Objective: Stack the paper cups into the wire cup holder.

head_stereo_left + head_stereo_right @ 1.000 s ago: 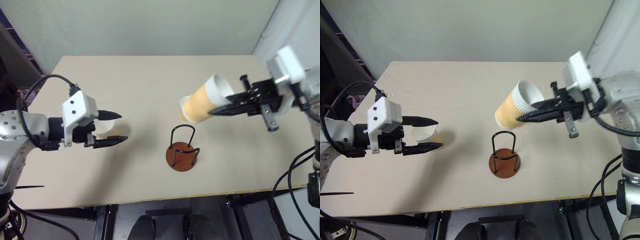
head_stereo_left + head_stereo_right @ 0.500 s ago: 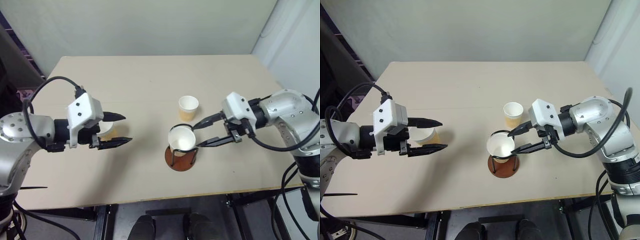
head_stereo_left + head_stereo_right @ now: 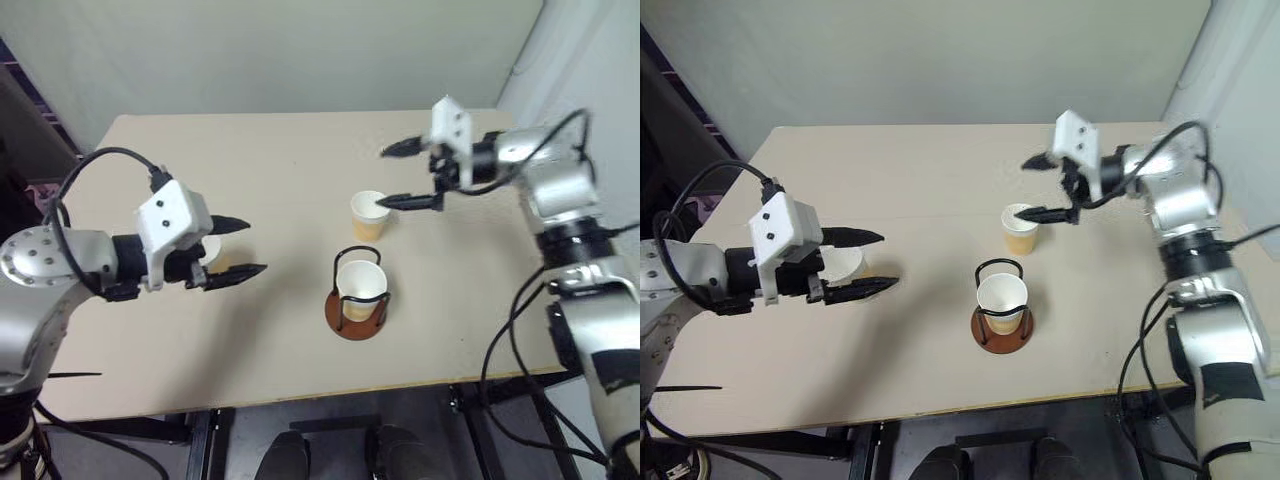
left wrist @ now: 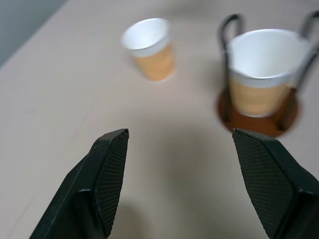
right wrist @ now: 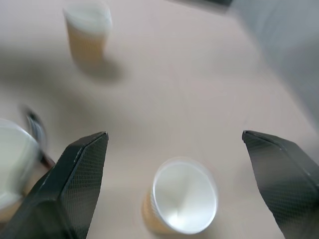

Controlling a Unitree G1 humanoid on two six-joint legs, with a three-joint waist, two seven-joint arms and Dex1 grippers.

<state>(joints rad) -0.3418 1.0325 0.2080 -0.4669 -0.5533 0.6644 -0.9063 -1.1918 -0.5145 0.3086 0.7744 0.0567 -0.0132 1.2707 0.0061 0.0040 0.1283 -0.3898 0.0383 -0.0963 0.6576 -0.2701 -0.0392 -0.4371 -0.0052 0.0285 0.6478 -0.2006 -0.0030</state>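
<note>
The wire cup holder (image 3: pixel 354 316) stands on the table's near middle with one paper cup (image 3: pixel 360 284) upright inside its loops. A second paper cup (image 3: pixel 368 213) stands just behind the holder. My right gripper (image 3: pixel 383 178) hangs open above this cup, fingers pointing left, nothing between them; the right wrist view has the cup (image 5: pixel 184 195) below the open fingers. A third paper cup (image 3: pixel 845 262) stands at the left, partly hidden behind my left gripper (image 3: pixel 252 247). That gripper is open and empty, pointing toward the holder (image 4: pixel 259 119).
The tan table (image 3: pixel 300 160) ends at a front edge close below the holder and at a right edge under my right arm. A pale wall stands behind it. A black cable (image 3: pixel 95 160) loops over my left wrist.
My right gripper lowered the cup it held into the holder, let go and opened. It then moved back and now hangs above the cup behind the holder. The left gripper stayed put.
</note>
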